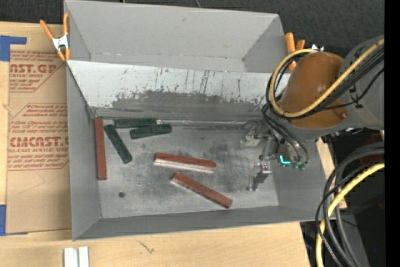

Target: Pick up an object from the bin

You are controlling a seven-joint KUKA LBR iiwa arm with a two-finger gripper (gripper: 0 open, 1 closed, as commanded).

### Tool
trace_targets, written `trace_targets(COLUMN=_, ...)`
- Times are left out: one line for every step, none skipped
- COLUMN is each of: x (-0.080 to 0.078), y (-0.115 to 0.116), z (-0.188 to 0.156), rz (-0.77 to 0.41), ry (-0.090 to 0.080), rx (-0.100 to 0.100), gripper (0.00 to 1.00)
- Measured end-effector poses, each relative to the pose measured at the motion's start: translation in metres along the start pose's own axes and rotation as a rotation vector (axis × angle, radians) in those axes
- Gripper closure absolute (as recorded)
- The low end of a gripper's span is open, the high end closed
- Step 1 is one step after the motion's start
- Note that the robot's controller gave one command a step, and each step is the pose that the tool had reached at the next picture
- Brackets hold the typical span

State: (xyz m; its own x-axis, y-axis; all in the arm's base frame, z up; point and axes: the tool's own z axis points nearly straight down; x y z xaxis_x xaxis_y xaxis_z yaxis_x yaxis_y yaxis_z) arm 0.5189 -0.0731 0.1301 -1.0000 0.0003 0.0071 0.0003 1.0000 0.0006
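Gripper (259, 175) low over bin (175, 40) floor, right side; open/shut: can't tell. Nearest obj: red bar (201, 190), near on its left, apart. Green bars (117, 144) well off left. Nothing seen held. Grasp + lift prob. all left.

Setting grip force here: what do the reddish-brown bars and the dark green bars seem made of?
Reddish-brown bars: matte, straight-edged, rigid-looking; probably painted wood or plastic, one showing a paler face. Dark green bars: same matte, blocky look, likely the same stuff.
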Motion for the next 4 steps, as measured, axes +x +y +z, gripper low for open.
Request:
trace_targets(x=-0.002, y=0.0, z=-0.004, rz=-0.001, ry=-0.007, rx=0.001, gripper=0.0)
trace_targets(x=-0.014, y=0.067, z=0.054, rz=-0.191, ry=-0.016, rx=0.002, gripper=1.0)
trace_targets(x=-0.012, y=0.067, z=0.057, rz=-0.191, ry=-0.013, rx=0.002, gripper=0.0)
trace_targets(x=-0.012, y=0.067, z=0.057, rz=-0.191, ry=-0.013, rx=0.002, gripper=0.0)
